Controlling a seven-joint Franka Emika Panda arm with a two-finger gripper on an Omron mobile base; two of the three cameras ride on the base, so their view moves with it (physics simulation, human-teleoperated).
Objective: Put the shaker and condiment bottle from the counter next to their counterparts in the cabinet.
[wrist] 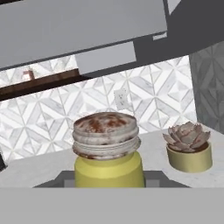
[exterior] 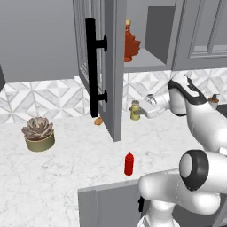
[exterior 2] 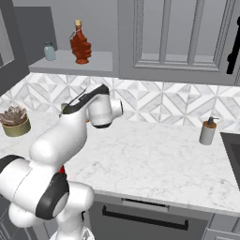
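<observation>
**Shaker gripped at the back of the counter**

Shaker (exterior: 135,110) stands at the far side of the counter (exterior: 71,168), close to the tiled backsplash (exterior: 48,98), just right of the open cabinet door (exterior: 99,66). The gripper (exterior: 141,111) reaches it from the right, closed around its yellow-olive body; in the hand view the jar (wrist: 108,151) sits between the two fingers with its mottled tan-grey cap uppermost, and the fingertips themselves are cut off at the bottom edge. Whether the jar's base touches the marble or is lifted cannot be told.

The condiment bottle (exterior: 129,163) stands upright near the front edge of the counter, well apart from the shaker; in the right base view the arm hides nearly all of it.

Above, on the cabinet (exterior 2: 70,63) shelf, the dark orange-red leaf-shaped bottle (exterior 2: 80,43) stands beside a small pale grey-blue jar (exterior 2: 49,51), too small to make out in detail. The door partly hides this shelf in the left base view.

A potted succulent (exterior: 39,133) sits far left on the counter. A small orange thing (exterior: 99,120) lies behind the door's foot, unclear. A grey pump dispenser (exterior 2: 207,131) stands far right.
</observation>
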